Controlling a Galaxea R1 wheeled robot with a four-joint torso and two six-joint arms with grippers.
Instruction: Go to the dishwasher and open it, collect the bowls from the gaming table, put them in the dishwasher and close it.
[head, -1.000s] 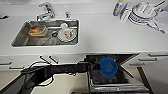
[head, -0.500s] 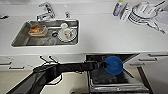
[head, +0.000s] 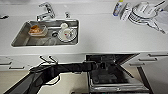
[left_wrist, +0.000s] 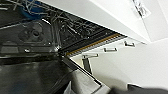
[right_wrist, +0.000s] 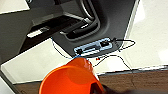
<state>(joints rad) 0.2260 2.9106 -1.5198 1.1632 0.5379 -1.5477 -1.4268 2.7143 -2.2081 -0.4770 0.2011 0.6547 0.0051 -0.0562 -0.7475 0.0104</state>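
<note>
Dishwasher (head: 113, 75) open below the counter (head: 105, 37), right of the sink (head: 46, 32). Left arm (head: 70, 68) reaches into it (grip state: can't tell). Right gripper (right_wrist: 96, 87) holds orange bowl (right_wrist: 70, 80).

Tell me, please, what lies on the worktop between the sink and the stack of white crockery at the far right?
In the head view, the white worktop between the sink and the white crockery is mostly bare; just a bottle stands near the crockery.
</note>
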